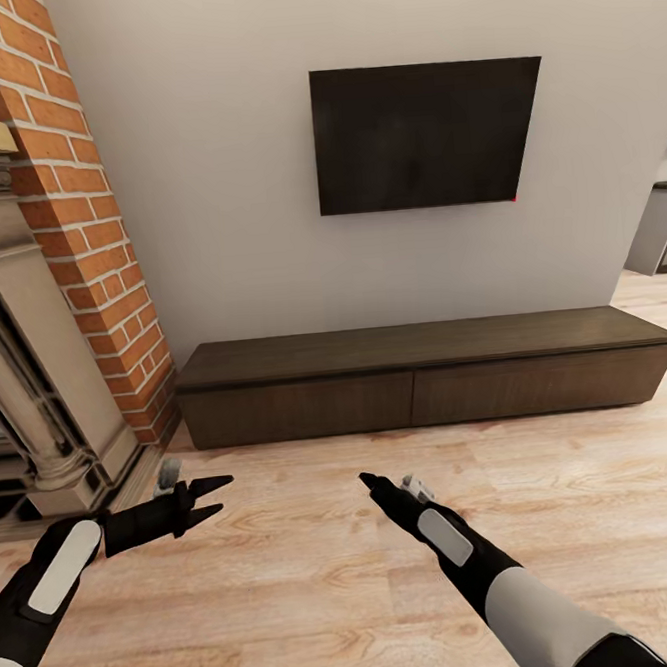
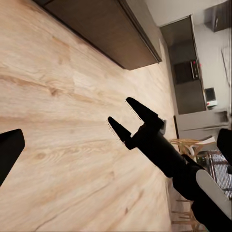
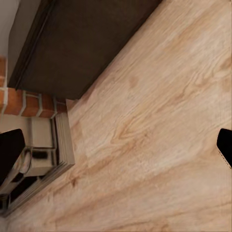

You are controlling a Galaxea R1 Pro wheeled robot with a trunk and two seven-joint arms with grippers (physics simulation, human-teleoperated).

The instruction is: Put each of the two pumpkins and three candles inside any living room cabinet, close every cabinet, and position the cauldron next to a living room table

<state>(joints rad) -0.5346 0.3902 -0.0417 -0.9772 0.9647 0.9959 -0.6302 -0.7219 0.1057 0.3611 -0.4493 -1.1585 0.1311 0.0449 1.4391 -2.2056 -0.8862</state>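
Observation:
The long, low dark-brown cabinet [image 1: 417, 377] stands against the white wall ahead, both wide drawer fronts shut and its top bare. A corner of the cabinet [image 3: 82, 43] also appears in the right wrist view. My left gripper [image 1: 224, 494] hovers open over the wood floor, well short of the cabinet, and holds nothing. My right gripper [image 1: 367, 481] points toward the cabinet. The left wrist view shows the right gripper [image 2: 120, 110] with its fingers apart and nothing between them. The pumpkins, candles, cauldron and table are out of view.
A brick chimney with a pale stone fireplace [image 1: 36, 377] juts out at the left, close to my left arm. A black TV [image 1: 423, 136] hangs above the cabinet. Light wood floor [image 1: 394, 590] stretches between me and the cabinet. Grey kitchen units [image 1: 666, 227] lie off to the right.

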